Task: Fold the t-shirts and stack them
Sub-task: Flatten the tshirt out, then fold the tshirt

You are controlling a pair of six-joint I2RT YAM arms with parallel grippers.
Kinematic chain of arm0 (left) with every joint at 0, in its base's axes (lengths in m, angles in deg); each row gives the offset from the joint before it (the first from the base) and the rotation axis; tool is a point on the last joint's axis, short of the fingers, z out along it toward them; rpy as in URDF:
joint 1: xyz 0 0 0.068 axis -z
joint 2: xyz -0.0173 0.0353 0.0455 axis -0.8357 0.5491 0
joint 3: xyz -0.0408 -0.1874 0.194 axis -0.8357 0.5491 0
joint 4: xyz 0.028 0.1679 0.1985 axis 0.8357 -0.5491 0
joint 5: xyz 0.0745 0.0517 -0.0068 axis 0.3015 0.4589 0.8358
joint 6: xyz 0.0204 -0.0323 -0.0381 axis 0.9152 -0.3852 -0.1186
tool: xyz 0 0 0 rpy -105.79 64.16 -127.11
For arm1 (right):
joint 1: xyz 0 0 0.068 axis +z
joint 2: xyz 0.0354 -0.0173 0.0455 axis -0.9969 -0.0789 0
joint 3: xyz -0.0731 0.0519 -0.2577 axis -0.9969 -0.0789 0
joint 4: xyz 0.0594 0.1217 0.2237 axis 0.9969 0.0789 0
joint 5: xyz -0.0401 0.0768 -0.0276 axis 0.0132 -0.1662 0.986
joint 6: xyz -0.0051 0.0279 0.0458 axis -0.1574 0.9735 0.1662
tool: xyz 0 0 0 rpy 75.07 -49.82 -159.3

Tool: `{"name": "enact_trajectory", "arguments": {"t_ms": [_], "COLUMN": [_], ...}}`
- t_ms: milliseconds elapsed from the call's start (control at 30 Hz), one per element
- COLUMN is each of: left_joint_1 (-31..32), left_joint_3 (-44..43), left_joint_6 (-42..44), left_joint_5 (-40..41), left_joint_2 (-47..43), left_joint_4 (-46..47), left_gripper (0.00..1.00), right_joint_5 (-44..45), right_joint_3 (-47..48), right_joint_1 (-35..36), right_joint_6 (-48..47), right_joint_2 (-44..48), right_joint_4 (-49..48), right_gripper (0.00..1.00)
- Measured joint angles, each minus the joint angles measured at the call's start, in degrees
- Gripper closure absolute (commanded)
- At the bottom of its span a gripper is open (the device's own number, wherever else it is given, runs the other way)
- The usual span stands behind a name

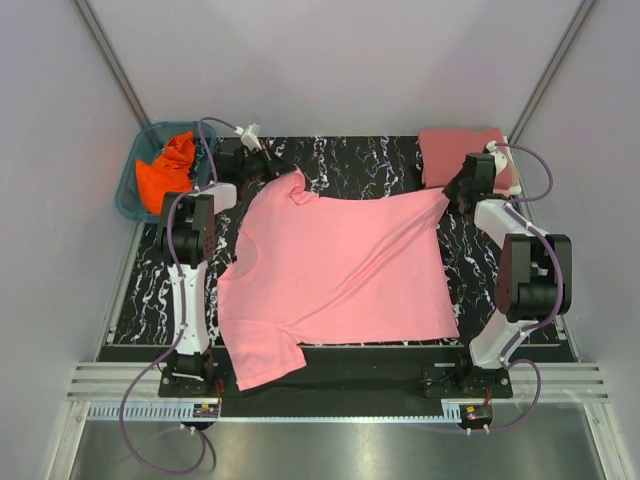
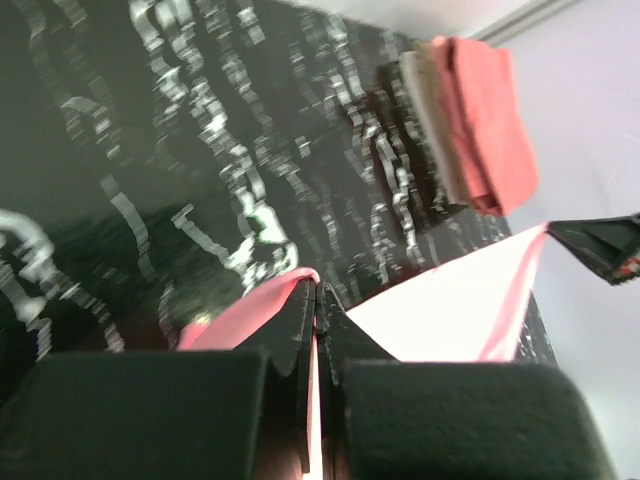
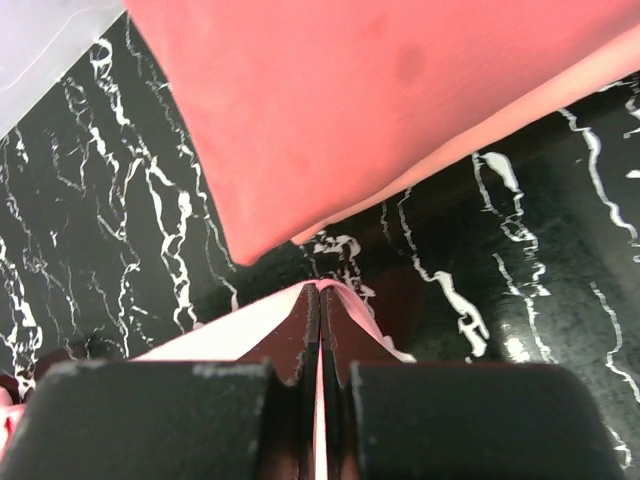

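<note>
A light pink t-shirt (image 1: 335, 270) lies spread across the black marbled mat (image 1: 370, 160), its near sleeve hanging over the front edge. My left gripper (image 1: 278, 172) is shut on its far left sleeve, with pink cloth pinched between the jaws in the left wrist view (image 2: 318, 290). My right gripper (image 1: 455, 195) is shut on the shirt's far right corner, pinched in the right wrist view (image 3: 320, 292). A folded rose-red t-shirt (image 1: 462, 155) lies at the far right on a cream one (image 2: 428, 110). An orange t-shirt (image 1: 168, 168) sits crumpled in the basket.
A teal plastic basket (image 1: 132, 190) stands on the mat's far left corner. The folded stack (image 3: 400, 90) lies just beyond my right gripper. White walls close in both sides and the back. A metal rail (image 1: 330, 395) runs along the front.
</note>
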Motion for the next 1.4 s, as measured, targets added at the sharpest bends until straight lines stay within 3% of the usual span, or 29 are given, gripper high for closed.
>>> {"name": "enact_trajectory", "arguments": {"t_ms": [433,733,1067,1400], "left_joint_1": [-6.1,-9.8,-11.1,-11.3], "left_joint_3": [-0.2,-4.1,-5.4,4.0], "left_joint_6": [9.0,11.9,12.3,12.0], "left_joint_5": [11.6,11.8,9.6,9.2], "left_joint_2": [-3.4,-10.6,-11.4,-23.2], "left_joint_4": [-19.6,-24.9,-29.6,-38.9], "left_gripper": [1.0,1.0,1.0,1.0], "right_joint_5": [-6.3,-10.5,-10.8,-10.7], "right_joint_3": [2.4,4.5,4.6,-1.3], "right_joint_1": [-0.5,-0.5,-0.5,-0.5], "right_joint_6": [-0.2,-0.3,-0.6,0.5], "right_joint_2": [-2.5,-3.3,-3.3,1.2], "right_joint_4": [0.0,-1.2,-1.3,-0.5], "right_gripper": [1.0,1.0,1.0,1.0]}}
